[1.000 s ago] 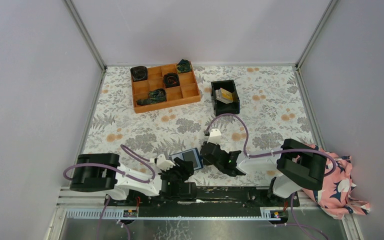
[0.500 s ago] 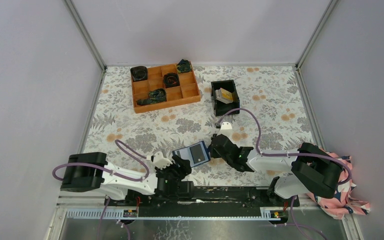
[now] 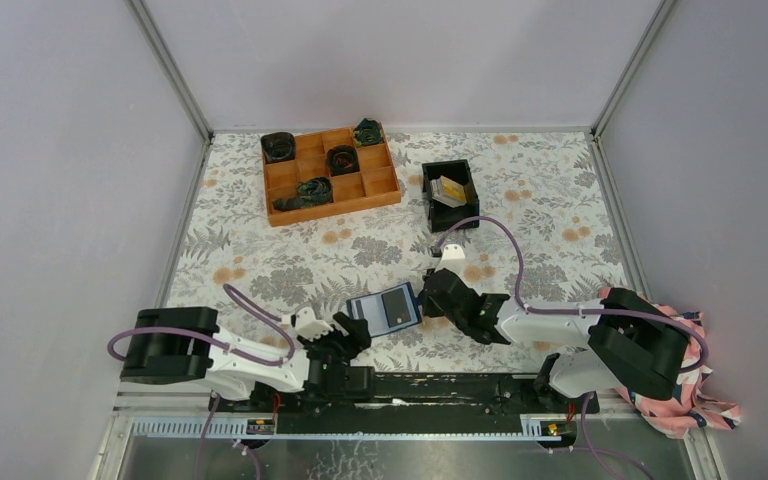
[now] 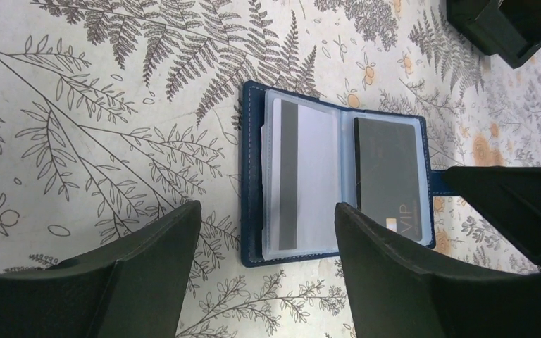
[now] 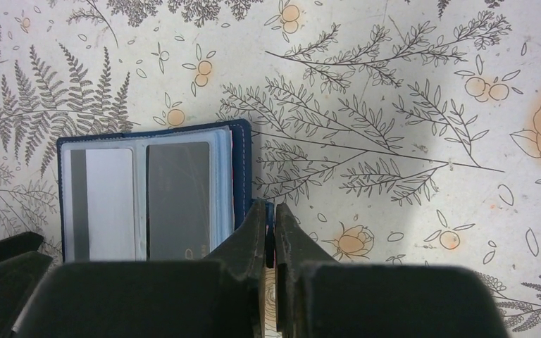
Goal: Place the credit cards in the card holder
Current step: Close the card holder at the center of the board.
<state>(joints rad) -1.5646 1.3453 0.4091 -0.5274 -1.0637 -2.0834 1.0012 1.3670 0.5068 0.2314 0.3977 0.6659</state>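
The table (image 3: 260, 262) w/ its floral cloth is seen bearing an orange tray (image 3: 336, 208) and a black bin (image 3: 474, 196) at the far side. Loose credit cards (image 3: 449, 190) are left in the bin, well apart from both arms and nearer the right one. The card holder (image 3: 384, 309) is laid open and flat near the arm bases, btw. the two grippers, its long axis running from one to the other. The right gripper (image 3: 426, 303) is pressed together on the snap tab (image 4: 437, 184) at the holder's near end, pinning it. The left gripper (image 3: 341, 331) is spread w/ nothing held, the holder's free end just beyond its fingertips. Two cards are already sleeved, i.e. a pale card (image 4: 303, 184) w/ a grey stripe and a dark grey card (image 4: 389, 179). The next move is judged to fall to the right arm, folding the holder toward the left
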